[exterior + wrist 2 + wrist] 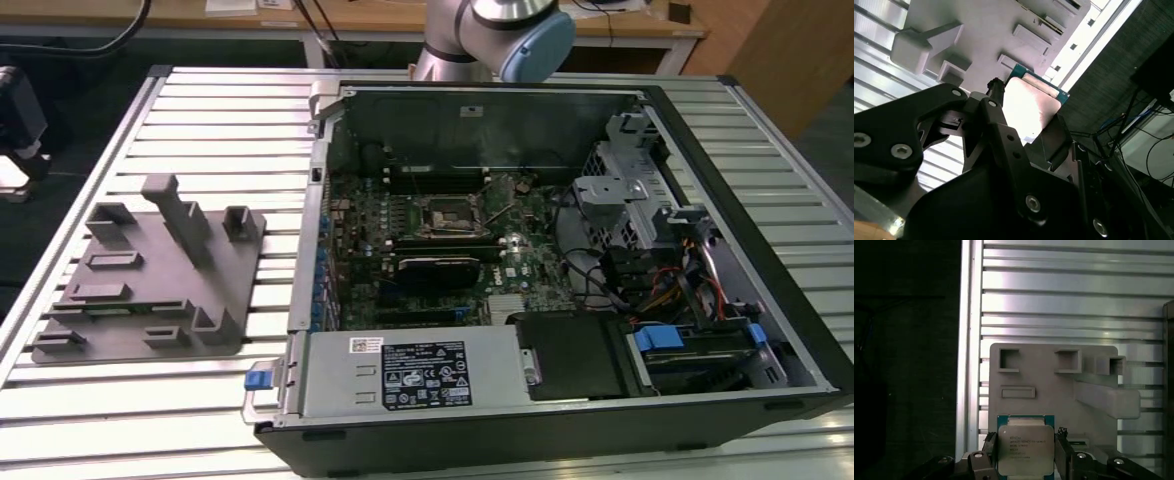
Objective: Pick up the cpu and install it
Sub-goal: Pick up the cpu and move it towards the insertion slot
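First wrist view shows the tool clamped on the cpu, poised over the grey tray.

The work surface is a table of ribbed aluminium slats. In the first wrist view the slats reflect bright light. In the exterior view, a wooden bench on white legs stands at 12 o'clock. A wooden panel stands at 2 o'clock. The floor at 10 o'clock is dark, and a thick black cable shows against it. In the second wrist view, loose cables lie on dark carpet.
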